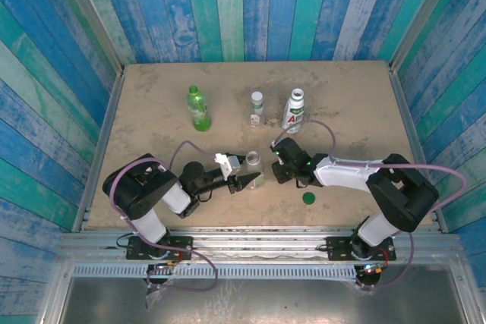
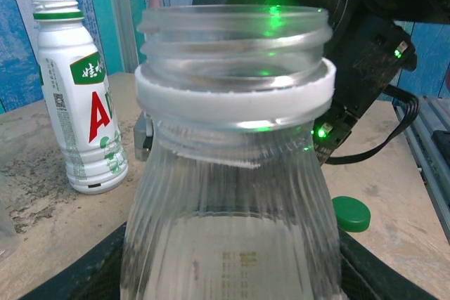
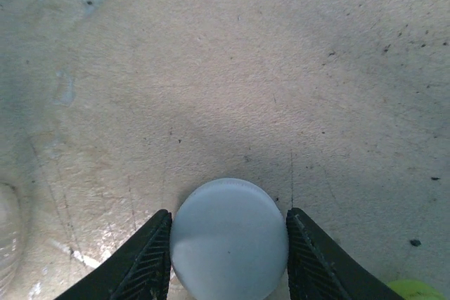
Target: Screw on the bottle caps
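The short clear bottle [image 1: 253, 162] stands upright in front of the left arm, mouth open, with a white ring [image 2: 232, 100] under its threads. My left gripper [image 1: 248, 174] is shut on its body; dark fingers [image 2: 84, 275] flank it low in the left wrist view. My right gripper [image 3: 229, 244] points down at the table, its pads against both sides of a white cap [image 3: 229, 238] lying flat. That gripper [image 1: 282, 162] sits just right of the clear bottle. A dark green cap [image 1: 309, 198] lies on the table [image 2: 351, 213].
At the back stand a green bottle [image 1: 199, 108], a tall clear bottle [image 1: 257, 103] and an uncapped white labelled bottle [image 1: 293, 110] [image 2: 81, 110]. A yellow-green edge [image 3: 416, 289] shows at the right wrist view's corner. Blue plank walls [image 1: 68, 73] enclose the table.
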Controlling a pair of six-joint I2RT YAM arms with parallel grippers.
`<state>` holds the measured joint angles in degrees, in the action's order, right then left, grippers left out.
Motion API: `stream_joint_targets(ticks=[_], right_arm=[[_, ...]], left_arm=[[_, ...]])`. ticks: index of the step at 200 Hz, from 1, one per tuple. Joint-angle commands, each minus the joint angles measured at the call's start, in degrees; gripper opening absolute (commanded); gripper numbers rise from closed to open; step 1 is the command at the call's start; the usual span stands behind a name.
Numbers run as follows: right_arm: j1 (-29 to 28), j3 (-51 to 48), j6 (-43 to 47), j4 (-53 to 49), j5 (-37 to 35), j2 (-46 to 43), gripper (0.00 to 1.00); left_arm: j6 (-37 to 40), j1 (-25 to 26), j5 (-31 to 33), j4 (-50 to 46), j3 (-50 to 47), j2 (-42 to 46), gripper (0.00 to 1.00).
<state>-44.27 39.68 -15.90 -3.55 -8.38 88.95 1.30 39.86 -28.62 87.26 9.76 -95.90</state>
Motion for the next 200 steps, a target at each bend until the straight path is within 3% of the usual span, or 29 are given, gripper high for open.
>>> stream_joint_targets(ticks=[1, 76, 129, 200], right_arm=[[0.24, 0.47, 0.43, -2.94, 0.28, -4.25, 0.43], [-0.27, 5.14, 0.26, -16.38, 2.93, -16.50, 0.43], [-5.13, 15.33, 0.42, -28.10, 0.67, -19.38, 0.43], [-12.41, 25.60, 1.26, -29.63, -0.20, -19.27, 0.42]], left_arm=[[0.78, 0.16, -0.52, -2.69, 0.68, -1.67, 0.55], [-0.20, 0.10, -0.86, -1.92, 1.03, -2.10, 0.55], [-0.74, 0.19, -1.57, -0.66, 1.63, -3.37, 0.55], [-0.42, 0.15, -1.87, 0.09, 1.75, -4.40, 0.55]])
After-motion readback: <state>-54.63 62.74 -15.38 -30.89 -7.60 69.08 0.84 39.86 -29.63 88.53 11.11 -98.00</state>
